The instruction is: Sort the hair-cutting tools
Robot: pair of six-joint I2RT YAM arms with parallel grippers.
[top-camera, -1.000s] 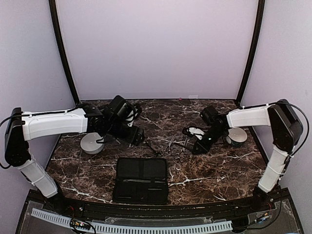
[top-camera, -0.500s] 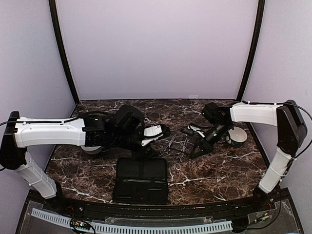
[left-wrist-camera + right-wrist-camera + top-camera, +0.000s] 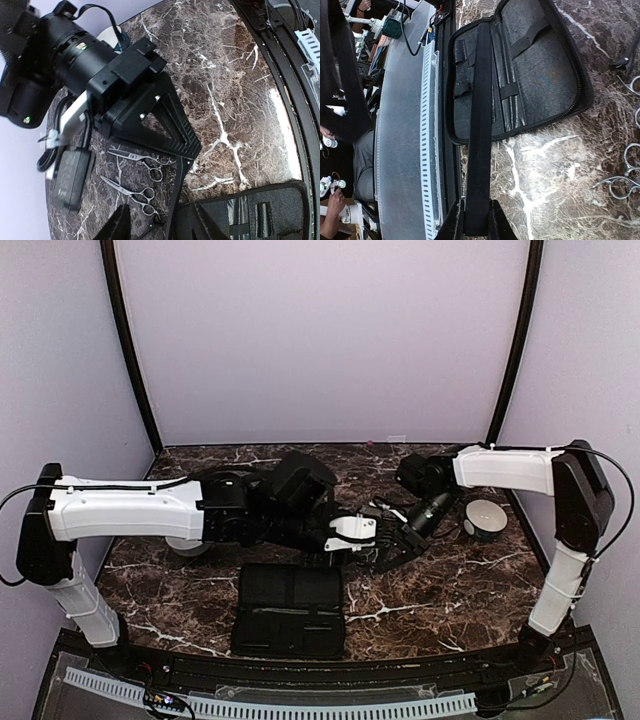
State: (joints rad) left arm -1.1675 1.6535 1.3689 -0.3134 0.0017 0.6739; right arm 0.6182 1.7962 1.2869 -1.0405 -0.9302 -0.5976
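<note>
My right gripper [image 3: 474,227] is shut on a slim black comb [image 3: 478,125] and holds it over the marble table near the centre [image 3: 398,542]. In the left wrist view the same comb [image 3: 179,195] hangs down from the right gripper [image 3: 190,152]. Two silver scissors [image 3: 142,159] [image 3: 131,192] lie flat to its left. Scissor rings also show at the right edge of the right wrist view [image 3: 627,160]. My left gripper [image 3: 162,227] is open and empty, just above the scissors and the comb, close to the right gripper [image 3: 362,538].
The open black fabric case [image 3: 291,608] lies at the table's front centre [image 3: 530,70]. One white bowl [image 3: 487,519] stands at the right, another [image 3: 183,544] is half hidden under my left arm.
My left arm has swung right from the left bowl to the centre, its gripper now beside the right one. The right gripper has risen with the comb.
</note>
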